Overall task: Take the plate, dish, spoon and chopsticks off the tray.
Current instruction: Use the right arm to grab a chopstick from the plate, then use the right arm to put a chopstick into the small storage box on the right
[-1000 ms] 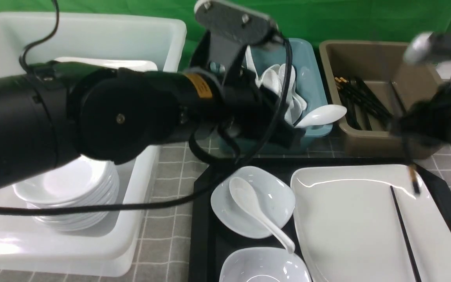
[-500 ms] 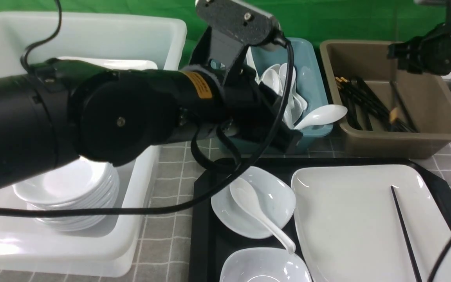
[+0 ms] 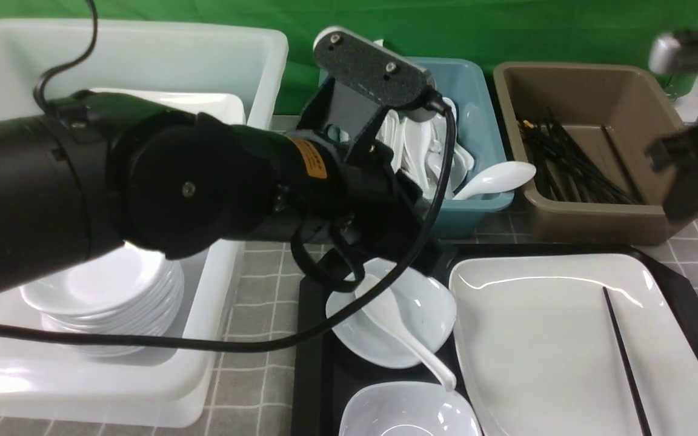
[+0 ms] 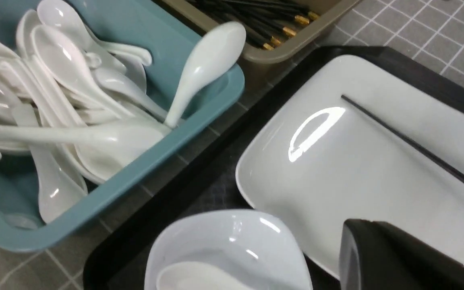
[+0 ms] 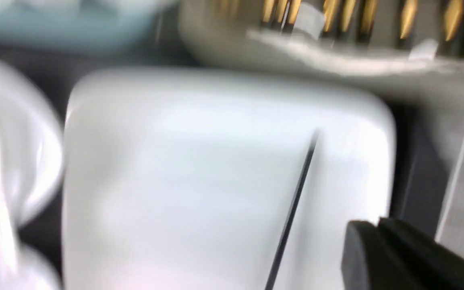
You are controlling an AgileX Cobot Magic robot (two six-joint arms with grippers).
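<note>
The black tray (image 3: 311,339) holds the large white plate (image 3: 537,345) with one black chopstick (image 3: 624,357) lying on it. The white spoon (image 3: 398,327) lies in a small white dish (image 3: 431,309) on the tray's left. My left arm (image 3: 216,181) hangs over that dish and hides its gripper. In the left wrist view one finger (image 4: 381,257) shows above the plate (image 4: 336,169), with nothing against its pad and nothing held. My right gripper (image 3: 691,181) is blurred by the brown tub's right end. One right finger (image 5: 393,257) shows near the chopstick (image 5: 292,209), empty.
A teal tub (image 3: 482,121) full of spoons and a brown tub (image 3: 585,151) of chopsticks stand behind the tray. A white bin (image 3: 143,54) on the left holds stacked dishes. A second small bowl (image 3: 409,415) sits at the tray's near edge.
My right gripper carried one chopstick from the plate to the brown tub, let it go, and has swung down to the right. My left arm has lowered toward the dish with the spoon.
</note>
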